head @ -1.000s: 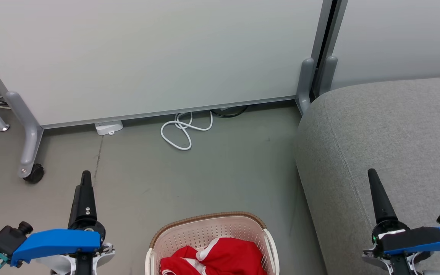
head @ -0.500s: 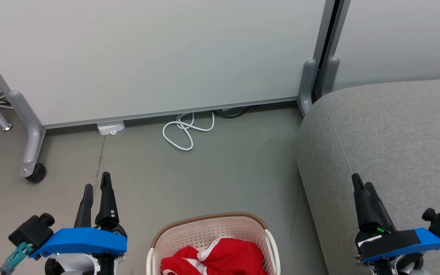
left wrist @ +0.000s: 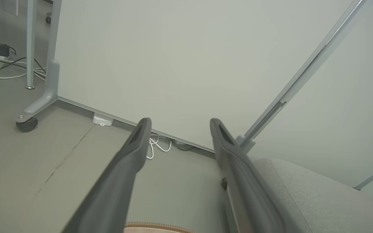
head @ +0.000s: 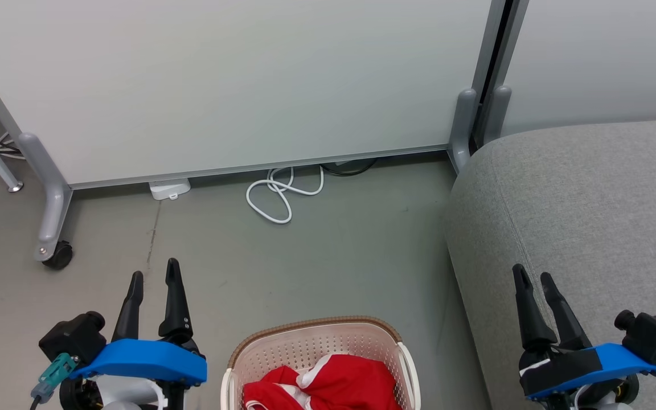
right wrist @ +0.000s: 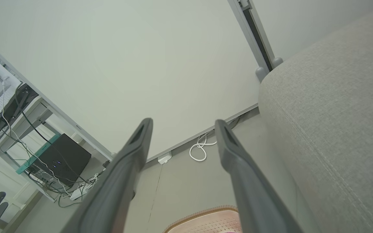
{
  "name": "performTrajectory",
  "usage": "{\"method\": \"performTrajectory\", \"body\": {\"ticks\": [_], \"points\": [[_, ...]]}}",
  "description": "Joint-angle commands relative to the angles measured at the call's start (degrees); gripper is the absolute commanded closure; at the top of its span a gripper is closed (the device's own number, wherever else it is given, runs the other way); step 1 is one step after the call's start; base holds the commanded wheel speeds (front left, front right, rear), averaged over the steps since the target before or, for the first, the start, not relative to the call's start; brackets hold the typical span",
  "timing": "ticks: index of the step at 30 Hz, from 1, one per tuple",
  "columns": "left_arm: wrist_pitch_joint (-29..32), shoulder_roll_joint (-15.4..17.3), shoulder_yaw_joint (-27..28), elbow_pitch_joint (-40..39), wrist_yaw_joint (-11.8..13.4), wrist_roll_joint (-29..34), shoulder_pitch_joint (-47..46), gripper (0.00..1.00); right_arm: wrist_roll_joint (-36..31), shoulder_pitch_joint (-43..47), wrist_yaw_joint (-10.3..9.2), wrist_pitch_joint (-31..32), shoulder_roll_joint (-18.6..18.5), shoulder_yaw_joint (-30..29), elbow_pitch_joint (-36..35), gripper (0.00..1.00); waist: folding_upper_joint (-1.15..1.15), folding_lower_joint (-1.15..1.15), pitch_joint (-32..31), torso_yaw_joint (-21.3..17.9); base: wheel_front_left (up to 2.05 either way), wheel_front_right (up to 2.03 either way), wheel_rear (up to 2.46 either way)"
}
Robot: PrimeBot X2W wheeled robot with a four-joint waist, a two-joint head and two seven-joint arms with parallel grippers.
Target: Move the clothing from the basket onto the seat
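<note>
grey floor [head: 328,256] is spread around the basket [head: 305,347], in which the clothing [head: 333,384] is heaped, the seat [head: 590,199] beside it. left end effector [head: 154,270] and right end effector [head: 531,273] are held released either side, presumably for reaching in.

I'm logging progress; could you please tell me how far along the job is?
Nothing looks done: the red clothing lies in the basket, and the seat shows none on it. Nothing is in hand; left gripper and right gripper are open, empty. All the moving remains.
</note>
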Motion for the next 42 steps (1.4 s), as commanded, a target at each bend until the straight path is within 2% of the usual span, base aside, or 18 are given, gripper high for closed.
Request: {"method": "performTrajectory", "body": {"ticks": [1, 30, 38, 42], "points": [[-0.64, 0.54, -0.62, -0.44, 0.5, 1.88, -1.37, 0.0, -1.98, -0.25, 0.09, -0.59, -0.39, 0.14, -0.6, 0.0, 0.0, 0.0, 0.05, 0.06, 0.0, 0.0, 0.0], [-4.65, 2.07, -5.33, -1.58, 4.06, 17.3, -1.44, 0.0, -17.77, 0.37, 0.12, -4.63, -0.49, 1.73, -2.56, 0.0, 0.0, 0.0, 0.17, 1.05, 0.0, 0.0, 0.0], [-5.63, 2.2, -5.96, -1.81, 4.34, 20.86, -1.21, 0.0, -21.74, 0.59, 0.13, -5.55, -0.51, 2.25, -2.68, 0.0, 0.0, 0.0, 0.08, 1.35, 0.0, 0.0, 0.0], [-6.09, 2.27, -6.55, -1.88, 3.45, 22.35, -1.14, 0.0, -23.53, 0.77, 0.13, -6.15, -0.52, 2.44, -2.72, 0.0, 0.0, 0.0, 0.07, 1.49, 0.0, 0.0, 0.0]]}}
